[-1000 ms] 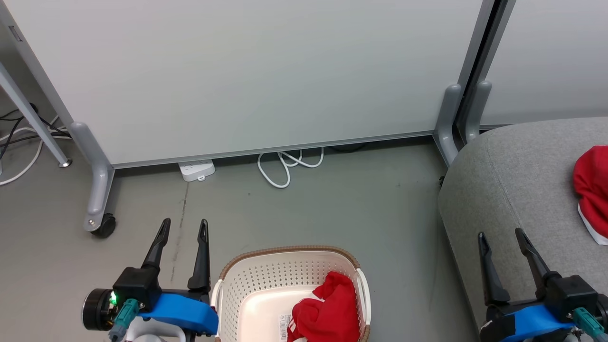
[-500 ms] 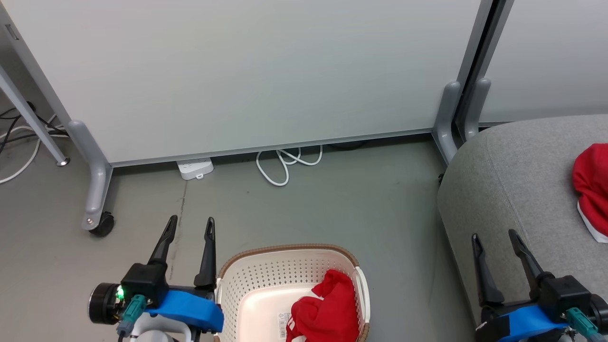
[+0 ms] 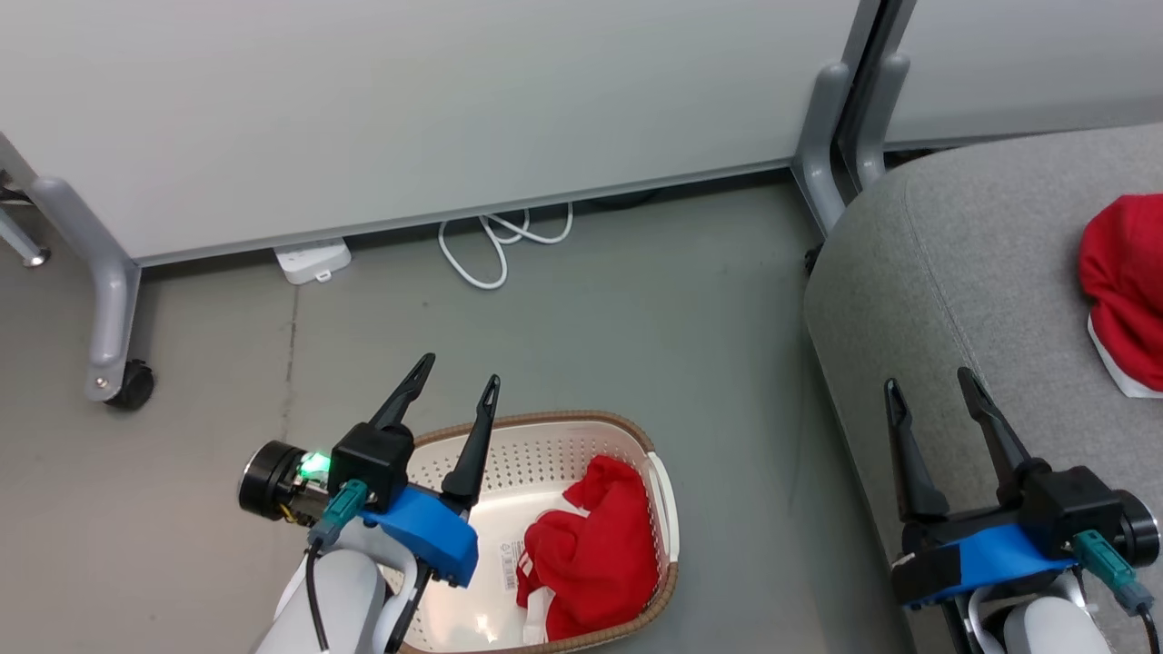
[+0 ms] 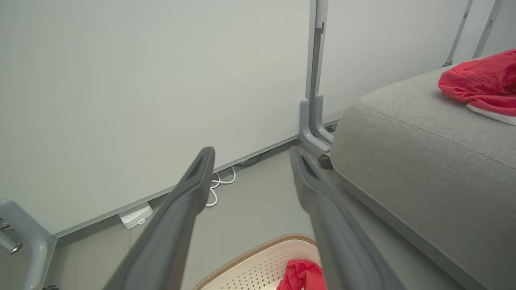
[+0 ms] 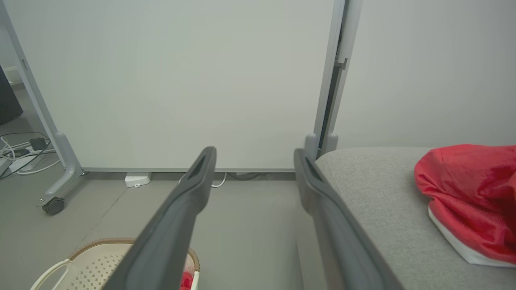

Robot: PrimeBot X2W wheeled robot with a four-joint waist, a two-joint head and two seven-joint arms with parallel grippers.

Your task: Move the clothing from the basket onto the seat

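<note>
A crumpled red garment (image 3: 591, 545) lies in the right half of the cream basket (image 3: 536, 459) on the floor at the bottom middle. A second red garment (image 3: 1122, 282) with a white edge rests on the grey seat (image 3: 954, 272) at the right. My left gripper (image 3: 450, 381) hangs open over the basket's left rim, empty. My right gripper (image 3: 927, 389) stands open and empty above the seat's near edge. The left wrist view shows the basket's rim (image 4: 258, 257) below the fingers and the seat garment (image 4: 479, 80). The right wrist view shows the seat garment (image 5: 467, 193) and the basket (image 5: 92, 262).
A pale partition panel (image 3: 409, 109) on castor legs (image 3: 114, 381) stands behind the basket. A white power strip (image 3: 312, 261) and a coiled white cable (image 3: 495, 245) lie at its foot. Grey floor (image 3: 636, 336) separates basket and seat.
The head camera has tilted down and swung, shifting the whole picture. My left gripper has come in over the basket's left rim; the right gripper keeps its place by the seat.
</note>
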